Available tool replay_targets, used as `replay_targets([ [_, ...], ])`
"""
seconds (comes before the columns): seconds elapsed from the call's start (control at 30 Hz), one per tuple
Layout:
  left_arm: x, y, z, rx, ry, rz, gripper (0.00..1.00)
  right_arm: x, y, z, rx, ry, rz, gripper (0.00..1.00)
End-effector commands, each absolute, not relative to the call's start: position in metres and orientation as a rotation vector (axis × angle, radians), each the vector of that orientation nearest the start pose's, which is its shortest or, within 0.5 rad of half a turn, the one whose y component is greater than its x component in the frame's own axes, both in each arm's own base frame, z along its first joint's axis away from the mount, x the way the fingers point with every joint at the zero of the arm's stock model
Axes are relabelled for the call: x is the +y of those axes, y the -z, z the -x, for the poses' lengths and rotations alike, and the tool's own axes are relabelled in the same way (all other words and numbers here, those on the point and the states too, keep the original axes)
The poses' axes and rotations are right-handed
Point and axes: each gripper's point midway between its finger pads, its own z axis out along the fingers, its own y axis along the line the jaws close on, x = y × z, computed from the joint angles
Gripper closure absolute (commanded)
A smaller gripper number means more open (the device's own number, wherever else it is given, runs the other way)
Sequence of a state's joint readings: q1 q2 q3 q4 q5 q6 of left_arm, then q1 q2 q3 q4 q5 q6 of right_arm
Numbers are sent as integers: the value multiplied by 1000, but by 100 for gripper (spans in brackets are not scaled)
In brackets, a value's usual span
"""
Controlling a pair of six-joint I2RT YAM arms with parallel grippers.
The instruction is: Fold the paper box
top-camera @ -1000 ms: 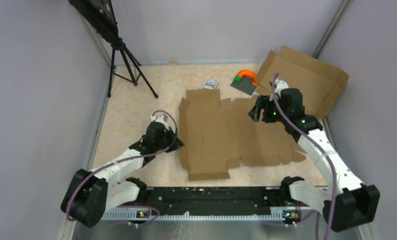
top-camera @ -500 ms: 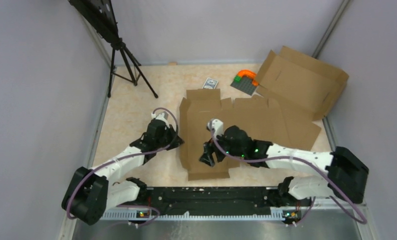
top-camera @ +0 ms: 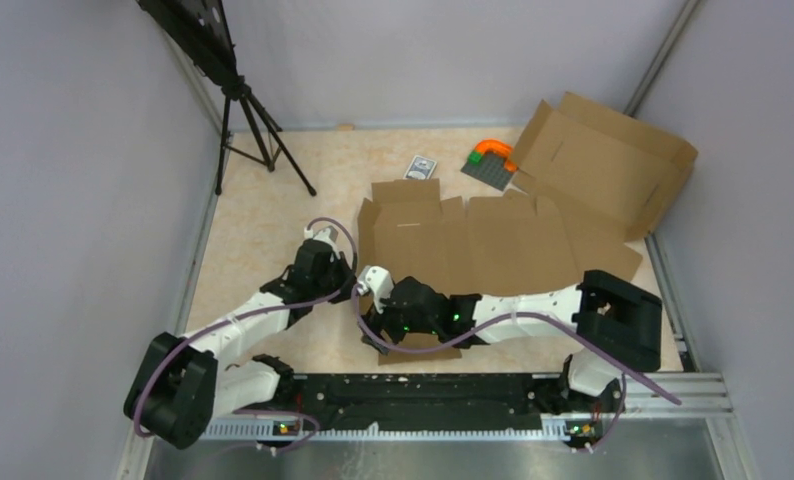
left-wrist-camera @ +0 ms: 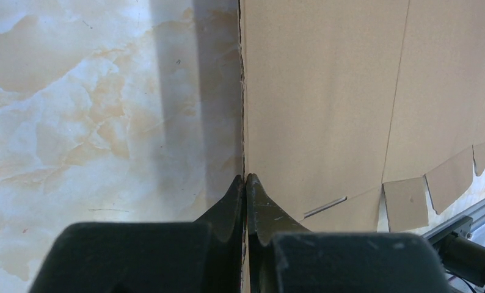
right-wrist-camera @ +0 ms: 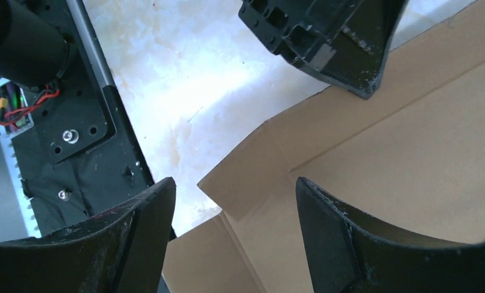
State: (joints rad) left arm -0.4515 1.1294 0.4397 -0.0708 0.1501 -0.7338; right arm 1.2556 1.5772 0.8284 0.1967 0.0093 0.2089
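Top view only: paper box (top-camera: pixel 493 250) lies as a flat blank mid-table (top-camera: pixel 263 220), w/ both arms on its left end. At the back are a 2nd cardboard sheet (top-camera: pixel 603 160) propped at the rt wall, a grey plate w/ an orange piece (top-camera: pixel 490 162) and a small card pack (top-camera: pixel 421 166). A tripod (top-camera: pixel 253 120) stands far left.
L wrist only: shows the pinch up close. The box's (left-wrist-camera: pixel 325 110) left edge runs straight into the seam between the fingers. Crease lines and small tab flaps show at lower rt.
R wrist only: shows the box's (right-wrist-camera: pixel 411 152) near-left corner from above, the other arm's fingers on the edge, and the black base rail (right-wrist-camera: pixel 75 122) alongside.
Box axis: long axis runs L-R across the top view, lying flat. One flap sticks out at far left, another at near left by the rail.
Left gripper (top-camera: pixel 338 275): fingers pressed together (left-wrist-camera: pixel 246 183) on the box's left edge, w/ the cardboard nipped between them. Seen from the rt wrist (right-wrist-camera: pixel 365 91), the tips touch that same edge.
Right gripper (top-camera: pixel 381 322): jaws wide apart (right-wrist-camera: pixel 234 189), holding nothing.
Box vs rt jaws: the near-left flap corner sits below, in the gap between the two fingers. Can't tell if the tips touch the card.
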Motion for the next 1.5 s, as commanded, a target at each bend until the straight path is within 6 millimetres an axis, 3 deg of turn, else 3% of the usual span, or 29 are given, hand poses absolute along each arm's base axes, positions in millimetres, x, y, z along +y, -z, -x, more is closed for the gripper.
replay_targets([
  [0.0, -178, -72, -246, 2374, 754, 229, 100, 434, -97, -130, 1864, -781, 1136, 28],
  [0.17, -178, -71, -246, 2377, 749, 225, 100, 439, -82, -128, 1886, -722, 1165, 29],
  [0.27, -178, -70, -246, 2379, 751, 223, 100, 436, -74, -136, 1915, -631, 1146, 34],
  [0.43, -178, -67, -245, 2387, 748, 221, 100, 423, -86, -153, 1912, -546, 1031, 52],
  [0.5, -179, -67, -244, 2388, 755, 219, 100, 418, -89, -157, 1908, -532, 1009, 54],
  [0.67, -180, -68, -242, 2389, 771, 211, 100, 416, -78, -168, 1962, -507, 989, 55],
  [1.2, -181, -68, -235, 2406, 786, 180, 100, 407, -89, -189, 1996, -539, 896, 46],
  [1.47, -183, -72, -235, 2402, 801, 165, 100, 402, -82, -189, 2028, -558, 884, 44],
])
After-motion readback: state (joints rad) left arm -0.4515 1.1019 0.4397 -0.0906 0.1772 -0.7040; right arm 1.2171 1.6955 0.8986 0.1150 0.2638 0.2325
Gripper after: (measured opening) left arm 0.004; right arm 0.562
